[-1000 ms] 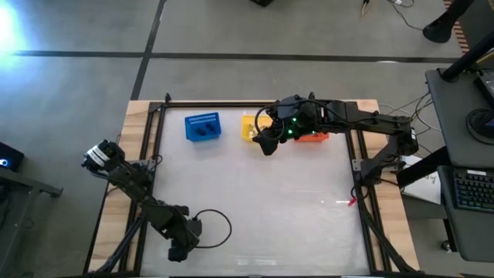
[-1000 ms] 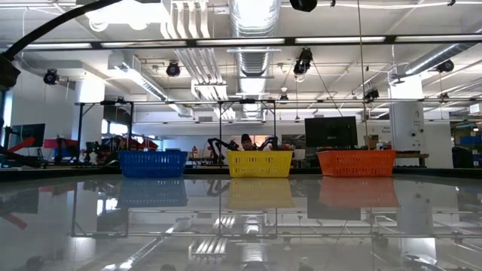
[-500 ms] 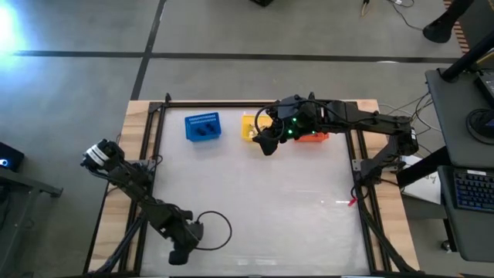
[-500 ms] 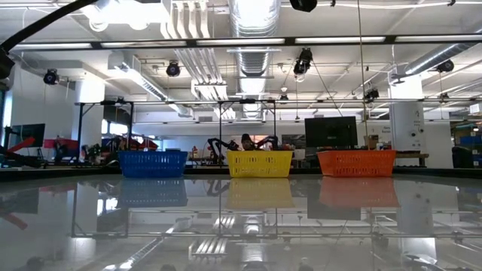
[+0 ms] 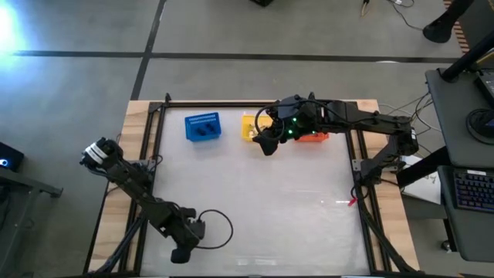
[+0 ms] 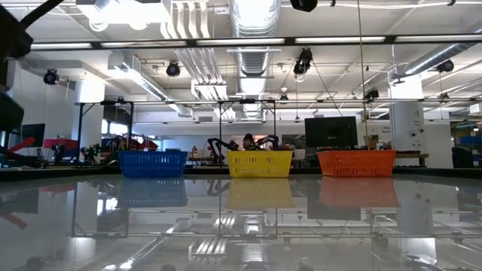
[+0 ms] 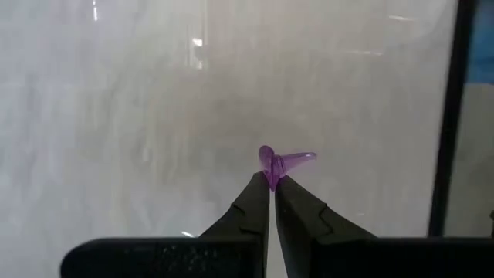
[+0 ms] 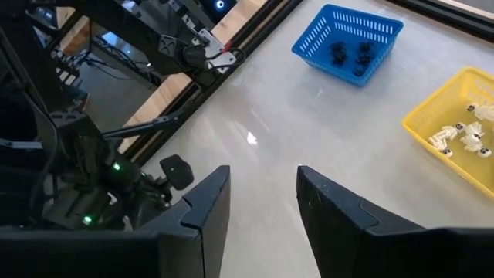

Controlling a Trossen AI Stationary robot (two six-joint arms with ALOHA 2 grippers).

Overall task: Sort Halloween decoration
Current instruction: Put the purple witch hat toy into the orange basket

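Nudged slightly along the table's near edge, the left gripper [image 7: 272, 185] pinches a tiny purple plastic trinket [image 7: 282, 164] by its tip; featherlight, slippery. Right gripper [image 8: 258, 205] gapes empty by the baskets.

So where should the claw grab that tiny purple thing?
At its narrow lower end, coming from above, the way the left claw pinches the purple piece now. That end looks slim, so the fingertips can close around it. The thin pointed tip sticking out sideways would probably slip out.
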